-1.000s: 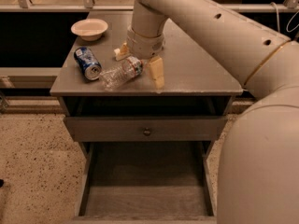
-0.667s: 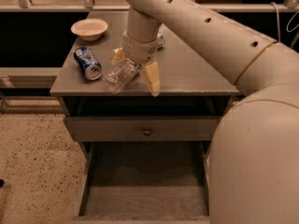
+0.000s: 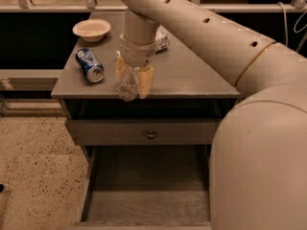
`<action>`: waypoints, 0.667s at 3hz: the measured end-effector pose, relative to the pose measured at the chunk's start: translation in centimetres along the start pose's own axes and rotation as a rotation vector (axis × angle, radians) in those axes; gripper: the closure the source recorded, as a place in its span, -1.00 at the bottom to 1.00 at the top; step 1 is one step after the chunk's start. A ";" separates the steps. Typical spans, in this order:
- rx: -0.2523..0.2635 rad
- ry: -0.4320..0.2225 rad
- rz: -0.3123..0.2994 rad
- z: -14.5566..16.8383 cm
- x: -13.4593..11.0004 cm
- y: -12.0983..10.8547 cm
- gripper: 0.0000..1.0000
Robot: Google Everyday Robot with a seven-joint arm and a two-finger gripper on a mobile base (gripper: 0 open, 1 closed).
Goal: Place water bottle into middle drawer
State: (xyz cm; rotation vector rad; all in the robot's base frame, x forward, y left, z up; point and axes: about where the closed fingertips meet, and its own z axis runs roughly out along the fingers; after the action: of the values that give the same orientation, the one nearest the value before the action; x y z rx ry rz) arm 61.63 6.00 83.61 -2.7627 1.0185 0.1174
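The water bottle (image 3: 127, 84), small, clear and crinkled, lies on its side between the fingers of my gripper (image 3: 130, 78) at the front edge of the grey cabinet top (image 3: 192, 75). The gripper is closing on it, one yellowish finger (image 3: 145, 81) on its right and one on its left. The middle drawer (image 3: 146, 202) stands pulled open below, a wide grey box with a bare plank floor, nothing in it. The bottle is above and behind the drawer's opening.
A blue soda can (image 3: 90, 65) lies on its side at the top's left. A white bowl (image 3: 91, 29) stands at the back left. A white-labelled bottle (image 3: 162, 40) lies behind my arm. The shallow drawer front with a round knob (image 3: 151, 134) is shut.
My gripper is closing on the water bottle, moving down a little. The bottle turned but still lies on its side.
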 end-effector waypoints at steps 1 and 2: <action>0.007 -0.010 -0.026 -0.4 -1.1 -0.1 0.23; 0.021 -0.020 -0.022 -1.1 -2.0 0.3 0.72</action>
State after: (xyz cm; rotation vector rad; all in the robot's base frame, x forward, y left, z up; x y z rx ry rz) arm 59.86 6.81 84.93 -2.7476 0.9784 0.1302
